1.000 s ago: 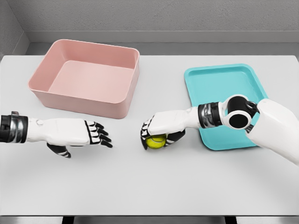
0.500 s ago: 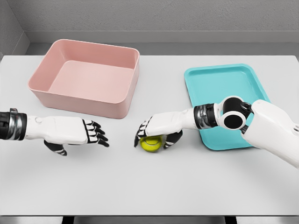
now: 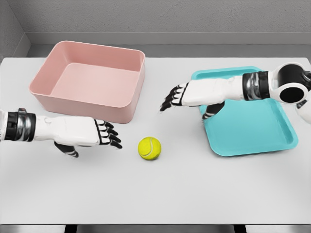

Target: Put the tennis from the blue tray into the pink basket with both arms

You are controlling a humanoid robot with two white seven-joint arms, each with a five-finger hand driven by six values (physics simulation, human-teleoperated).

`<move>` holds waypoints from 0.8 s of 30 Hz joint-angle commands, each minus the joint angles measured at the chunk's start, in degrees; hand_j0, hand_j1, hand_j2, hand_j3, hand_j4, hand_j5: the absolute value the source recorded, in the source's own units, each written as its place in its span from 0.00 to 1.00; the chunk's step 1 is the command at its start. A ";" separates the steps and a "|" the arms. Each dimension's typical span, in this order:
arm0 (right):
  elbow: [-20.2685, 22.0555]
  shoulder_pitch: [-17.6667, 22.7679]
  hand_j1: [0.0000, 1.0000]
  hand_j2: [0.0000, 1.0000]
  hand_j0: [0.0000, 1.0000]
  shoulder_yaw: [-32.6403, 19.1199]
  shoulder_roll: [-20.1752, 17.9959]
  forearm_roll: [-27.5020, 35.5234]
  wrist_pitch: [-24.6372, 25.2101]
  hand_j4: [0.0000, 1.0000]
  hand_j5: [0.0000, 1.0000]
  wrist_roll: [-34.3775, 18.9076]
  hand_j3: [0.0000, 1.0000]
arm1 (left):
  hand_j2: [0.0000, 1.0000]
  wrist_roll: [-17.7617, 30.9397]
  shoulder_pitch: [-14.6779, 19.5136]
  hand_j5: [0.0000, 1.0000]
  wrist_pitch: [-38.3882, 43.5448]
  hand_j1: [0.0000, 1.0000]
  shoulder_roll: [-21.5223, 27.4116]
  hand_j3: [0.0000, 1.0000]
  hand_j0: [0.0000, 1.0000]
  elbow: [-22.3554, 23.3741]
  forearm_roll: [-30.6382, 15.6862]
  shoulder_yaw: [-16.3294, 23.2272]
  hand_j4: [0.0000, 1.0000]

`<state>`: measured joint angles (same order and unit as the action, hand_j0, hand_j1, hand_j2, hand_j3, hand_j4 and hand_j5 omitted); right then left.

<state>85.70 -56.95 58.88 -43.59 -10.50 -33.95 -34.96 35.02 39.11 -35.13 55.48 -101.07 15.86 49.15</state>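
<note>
The yellow-green tennis ball lies free on the white table, between the pink basket and the blue tray. My left hand hovers just left of the ball, a small gap away, fingers spread and holding nothing. Raised above the table, my right hand sits up and to the right of the ball near the tray's left edge, open and empty. Nothing lies in the basket that I can see, and the tray holds nothing.
The white table reaches to the front edge below the ball. A grey wall stands behind the basket and tray. The right forearm crosses over the tray's upper left part.
My right hand has let go of the ball and lifted up and right toward the tray. The ball now rests on the table. The left hand moved right, closer to the ball.
</note>
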 commanded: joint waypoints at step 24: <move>-10.99 6.33 1.00 1.00 1.00 -7.64 -11.87 0.39 -1.05 1.00 1.00 18.96 1.00 | 1.00 -0.02 2.29 1.00 0.13 1.00 -21.56 1.00 1.00 13.79 4.01 2.53 1.00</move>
<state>74.73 -50.62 51.36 -55.39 -10.47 -35.09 -16.05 35.03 41.31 -35.16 35.18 -88.74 19.11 51.52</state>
